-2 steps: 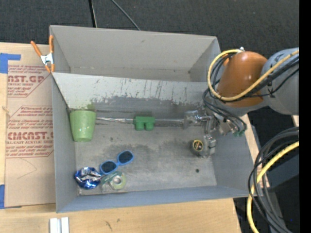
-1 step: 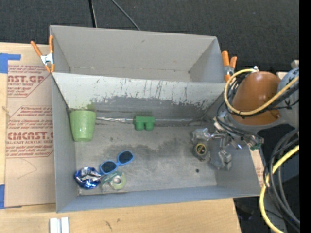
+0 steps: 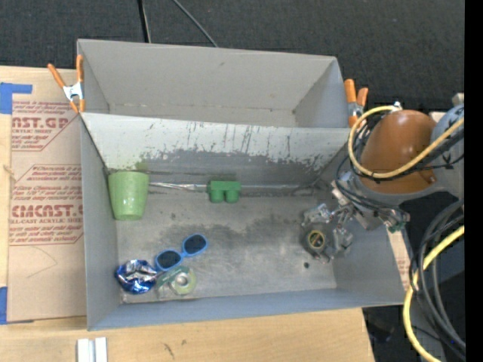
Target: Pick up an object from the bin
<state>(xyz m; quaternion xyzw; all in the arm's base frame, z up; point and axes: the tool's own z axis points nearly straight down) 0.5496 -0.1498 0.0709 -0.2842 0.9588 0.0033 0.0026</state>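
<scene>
End effector [image 3: 326,232] low at the bin's [image 3: 226,134] 3 o'clock side, open or closed unclear; green block [image 3: 223,191] at 12 o'clock likely needs a centred, straight-down approach.

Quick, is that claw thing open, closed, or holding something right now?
Gripper: down in the right end of the bin; whether it is open, closed or holding something cannot be told.
</scene>
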